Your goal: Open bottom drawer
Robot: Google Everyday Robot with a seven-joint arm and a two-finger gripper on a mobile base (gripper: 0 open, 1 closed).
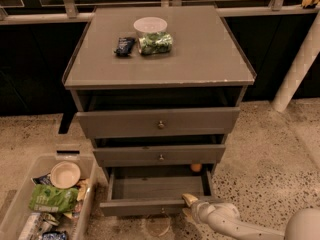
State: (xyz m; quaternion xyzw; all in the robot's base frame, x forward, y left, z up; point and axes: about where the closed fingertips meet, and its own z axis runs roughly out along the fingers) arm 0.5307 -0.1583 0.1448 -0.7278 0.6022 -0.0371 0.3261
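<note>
Grey three-drawer cabinet [200,59] standing on a speckled floor [270,149], seen from in front and above. The bottom drawer [135,207] is sitting pulled well out from under the middle drawer [125,155] and top drawer [120,124], showing its bare floor, with a small orange object [196,167] lying at its back right corner. The gripper [189,206] is resting at the right part of the bottom drawer's front, at its upper edge, with the white arm [235,225] reaching in from the lower right; whether it is spread or pinching the front cannot be told. On the cabinet top a white tub [150,25], a bag of greens [155,43] and a dark packet [124,45] are lying close together. A clear bin [10,209] on the floor to the left is holding a bowl [65,174] and packets.
</note>
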